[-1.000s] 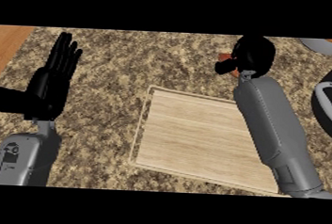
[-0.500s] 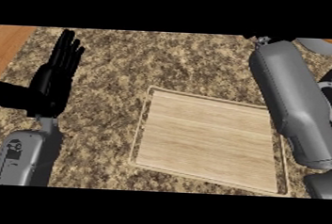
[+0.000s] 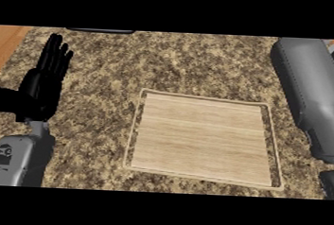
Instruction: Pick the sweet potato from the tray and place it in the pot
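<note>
Head view: the left hand (image 3: 41, 87) rests at 9 o'clock, fingers straight and upright, holding nothing. The pale wooden tray (image 3: 202, 97) lies at centre on the counter (image 3: 165, 62). The right forearm (image 3: 314, 92) runs off at 1 o'clock; the right hand is out of view, and I cannot tell where the sweet potato is or how it looks.
</note>
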Controlling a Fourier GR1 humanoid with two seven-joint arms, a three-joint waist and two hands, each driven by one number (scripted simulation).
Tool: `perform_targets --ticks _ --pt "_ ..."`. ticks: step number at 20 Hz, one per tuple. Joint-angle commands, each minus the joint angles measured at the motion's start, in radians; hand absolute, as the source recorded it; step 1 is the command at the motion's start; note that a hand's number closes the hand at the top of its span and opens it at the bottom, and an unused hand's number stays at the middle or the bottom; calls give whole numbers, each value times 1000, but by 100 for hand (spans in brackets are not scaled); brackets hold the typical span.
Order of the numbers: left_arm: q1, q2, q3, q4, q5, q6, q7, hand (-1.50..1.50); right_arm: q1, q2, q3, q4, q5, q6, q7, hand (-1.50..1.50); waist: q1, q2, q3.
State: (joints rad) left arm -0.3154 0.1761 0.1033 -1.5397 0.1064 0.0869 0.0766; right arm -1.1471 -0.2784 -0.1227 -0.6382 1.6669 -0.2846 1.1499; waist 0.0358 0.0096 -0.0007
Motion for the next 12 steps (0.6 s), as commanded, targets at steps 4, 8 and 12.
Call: perform_targets --ticks 4,8,12 --pt "29 15 36 35 3 -8 -54 0 116 -59 -75 -75 -11 -3 84 150 -46 -11 0" --pt "88 17 30 -36 13 -21 -33 0 213 -66 -111 -173 -30 -63 57 150 -40 -15 1" --pt "38 -34 -8 0 -21 21 -38 0 335 -140 -174 -262 -119 -60 -88 150 -49 -12 1"
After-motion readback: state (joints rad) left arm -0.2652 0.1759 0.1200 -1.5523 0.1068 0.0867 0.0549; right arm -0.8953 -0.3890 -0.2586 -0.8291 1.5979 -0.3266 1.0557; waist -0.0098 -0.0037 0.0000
